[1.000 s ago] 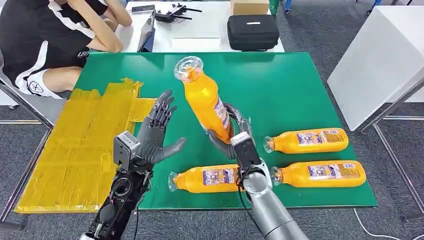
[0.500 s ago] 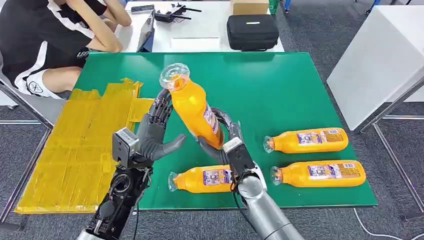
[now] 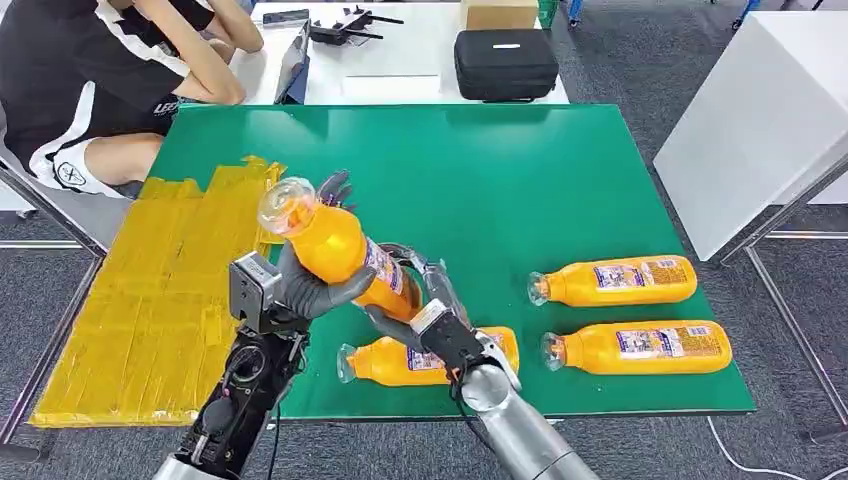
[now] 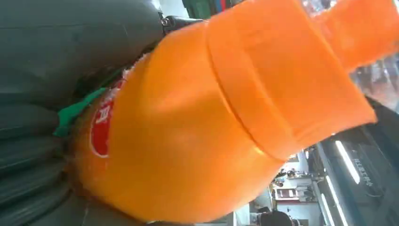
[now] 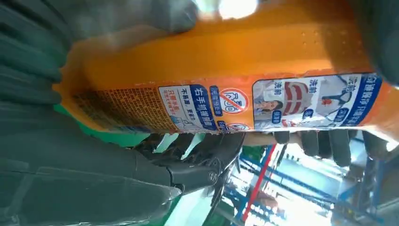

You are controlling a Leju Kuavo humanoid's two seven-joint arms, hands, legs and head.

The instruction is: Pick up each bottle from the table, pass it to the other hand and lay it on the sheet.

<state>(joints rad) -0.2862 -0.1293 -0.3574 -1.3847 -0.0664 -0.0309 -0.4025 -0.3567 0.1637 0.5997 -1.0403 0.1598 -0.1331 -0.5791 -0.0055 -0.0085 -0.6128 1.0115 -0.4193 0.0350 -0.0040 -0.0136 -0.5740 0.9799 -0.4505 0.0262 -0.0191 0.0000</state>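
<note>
Above the green tabletop (image 3: 560, 170), the right robot hand (image 3: 415, 300) grips the lower, labelled end of an orange bottle (image 3: 340, 250), tilted with its cap toward the yellow sheet (image 3: 150, 290). The left robot hand (image 3: 310, 285) cups the bottle's upper body, thumb beneath, fingers behind. Three more bottles (image 3: 620, 315) lie on the tabletop.

bottle: orange plastic bottle (image 5: 221, 61) lying lengthwise across frame, printed white-and-blue label (image 5: 263, 106) facing camera
right hand (image 5: 70, 155): grey ribbed cover and thick thumb wrapped on bottle's base end, dark fingers (image 5: 202, 150) curled under it
table: green surface (image 5: 117, 139) visible in gaps beneath bottle
background: blurred, bright
</note>
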